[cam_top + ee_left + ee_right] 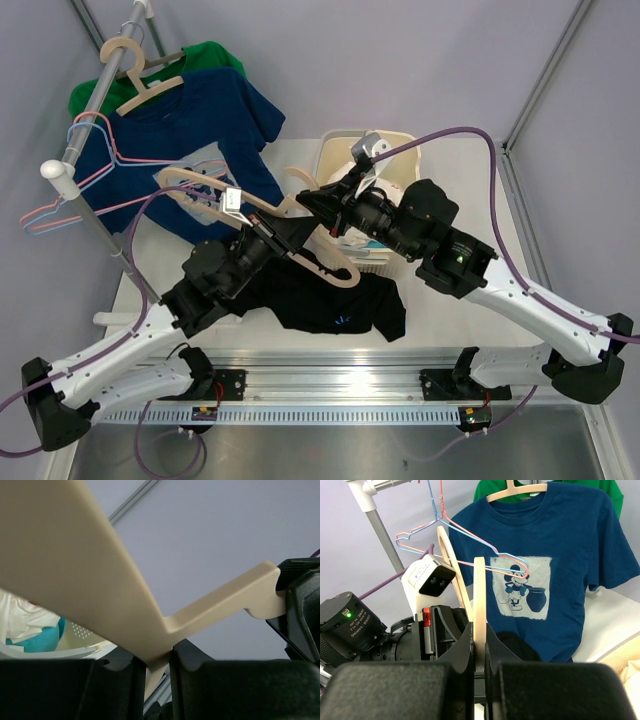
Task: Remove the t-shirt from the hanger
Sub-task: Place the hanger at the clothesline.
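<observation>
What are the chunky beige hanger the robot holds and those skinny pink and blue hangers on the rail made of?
The chunky beige hanger looks like wood or matt plastic: thick, flat, evenly cream, no grain visible, either fits. The skinny pink and blue hangers look like coated wire: thin bent rods, smooth coloured skin.

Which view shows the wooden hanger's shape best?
Top external: the hanger shows most of its outline. Left wrist gives only a close-up stretch of hanger; right wrist sees the hanger edge-on.
</observation>
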`<state>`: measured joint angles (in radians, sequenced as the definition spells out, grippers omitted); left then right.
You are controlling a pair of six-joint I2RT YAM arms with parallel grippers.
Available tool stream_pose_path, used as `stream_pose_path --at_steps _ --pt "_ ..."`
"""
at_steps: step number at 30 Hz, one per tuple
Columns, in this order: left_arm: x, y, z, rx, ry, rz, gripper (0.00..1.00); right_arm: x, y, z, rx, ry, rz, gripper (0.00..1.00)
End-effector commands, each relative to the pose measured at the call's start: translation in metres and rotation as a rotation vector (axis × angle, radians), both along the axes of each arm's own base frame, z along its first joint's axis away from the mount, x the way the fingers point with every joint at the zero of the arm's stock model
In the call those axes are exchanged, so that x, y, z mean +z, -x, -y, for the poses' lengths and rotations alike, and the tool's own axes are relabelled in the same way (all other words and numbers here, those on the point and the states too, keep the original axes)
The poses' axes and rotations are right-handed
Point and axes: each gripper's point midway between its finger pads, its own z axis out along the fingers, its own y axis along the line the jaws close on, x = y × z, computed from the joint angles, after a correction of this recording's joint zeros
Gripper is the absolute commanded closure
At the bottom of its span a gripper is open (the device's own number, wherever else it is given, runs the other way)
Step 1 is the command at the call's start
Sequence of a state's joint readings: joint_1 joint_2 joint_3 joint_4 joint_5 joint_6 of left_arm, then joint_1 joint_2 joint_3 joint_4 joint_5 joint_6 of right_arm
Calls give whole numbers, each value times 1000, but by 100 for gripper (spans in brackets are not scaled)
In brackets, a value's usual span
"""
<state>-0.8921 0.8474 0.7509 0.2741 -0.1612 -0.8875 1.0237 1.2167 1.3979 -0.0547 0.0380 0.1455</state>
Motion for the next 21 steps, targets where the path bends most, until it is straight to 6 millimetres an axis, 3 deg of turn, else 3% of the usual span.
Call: stream_pose_path --at_steps 1,6,7,8,9,15,21 --pt "9 3 8 -29 4 35 100 0 1 5 -12 0 7 100" --pt "14 1 21 -67 -34 14 97 1 -4 15 -57 40 29 100" --pt "8 0 24 -72 -53 -3 86 1 -8 20 -85 53 42 100" --pt "8 0 24 -75 -55 -4 56 3 -8 23 -98 54 54 100" --pt "7 0 25 -79 -54 -9 51 2 -10 26 -113 64 58 100" --pt "5 -5 25 -54 -34 -31 36 -5 -20 37 -196 81 64 100" --pt "6 -10 35 -67 -52 -49 37 -10 -34 44 -278 102 62 100"
